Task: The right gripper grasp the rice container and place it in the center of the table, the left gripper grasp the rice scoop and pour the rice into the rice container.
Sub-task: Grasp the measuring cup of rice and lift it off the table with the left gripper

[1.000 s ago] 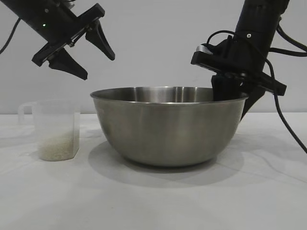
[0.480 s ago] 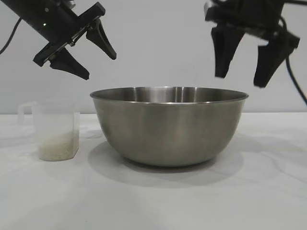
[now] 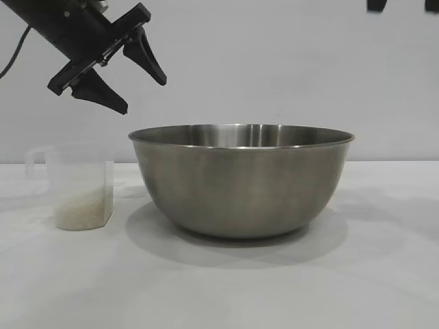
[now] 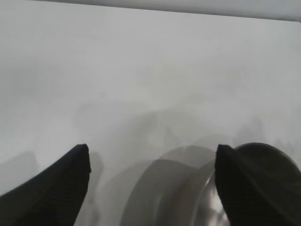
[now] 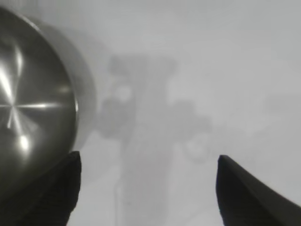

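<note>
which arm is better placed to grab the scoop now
Left. Its open hand hangs above the rice scoop, which stands left of the rice container. The right hand is up near the exterior view's top edge, across the container.

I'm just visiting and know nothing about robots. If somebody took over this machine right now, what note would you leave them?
Left pincer: open, empty, hanging in the air above the rice scoop.
Right pincer: open, empty, high above the table, to the side of the rice container.
Rice container: upright at the table's middle, nothing touching it.
Rice scoop: upright beside it, apart from it, the rice a shallow layer at its bottom.
Done: container placed.
Left: left pincer must grasp the scoop and pour the rice into the container.
</note>
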You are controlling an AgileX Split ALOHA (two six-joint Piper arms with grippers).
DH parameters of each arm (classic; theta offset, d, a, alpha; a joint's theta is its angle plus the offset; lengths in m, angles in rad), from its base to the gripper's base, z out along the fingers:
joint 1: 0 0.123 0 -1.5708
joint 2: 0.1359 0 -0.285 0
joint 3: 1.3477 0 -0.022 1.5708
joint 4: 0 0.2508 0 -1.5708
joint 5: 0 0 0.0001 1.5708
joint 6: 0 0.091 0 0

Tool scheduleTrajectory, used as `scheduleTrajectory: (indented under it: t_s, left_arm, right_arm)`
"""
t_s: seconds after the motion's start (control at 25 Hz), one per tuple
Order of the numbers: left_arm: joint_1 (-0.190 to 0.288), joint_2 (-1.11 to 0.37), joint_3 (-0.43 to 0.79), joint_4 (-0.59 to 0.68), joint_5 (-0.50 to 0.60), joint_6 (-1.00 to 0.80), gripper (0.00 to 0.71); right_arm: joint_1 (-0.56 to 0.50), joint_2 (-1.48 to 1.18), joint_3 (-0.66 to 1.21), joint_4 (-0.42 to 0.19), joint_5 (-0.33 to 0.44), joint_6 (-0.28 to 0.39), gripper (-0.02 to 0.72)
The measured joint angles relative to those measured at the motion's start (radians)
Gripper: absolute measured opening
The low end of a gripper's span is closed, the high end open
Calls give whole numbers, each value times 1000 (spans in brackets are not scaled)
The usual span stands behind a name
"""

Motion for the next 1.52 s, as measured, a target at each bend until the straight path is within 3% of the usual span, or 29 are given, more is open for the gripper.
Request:
scheduleTrajectory:
  t_s: [0.44,1.0,1.2,1.52]
  left_arm:
    - [0,0,0,0,0,0,489]
    - [0,0,0,0,0,62,489]
    - [0,0,0,0,0,70,489]
    - [0,-32,0,0,7,70,489]
  right_arm:
    - [0,-373,84,41,14,2,526]
    - [0,-1044,757,62,26,2,526]
    - [0,-1242,978,106,-33,2,526]
    - [0,-1446,1091,112,-104,-6,526]
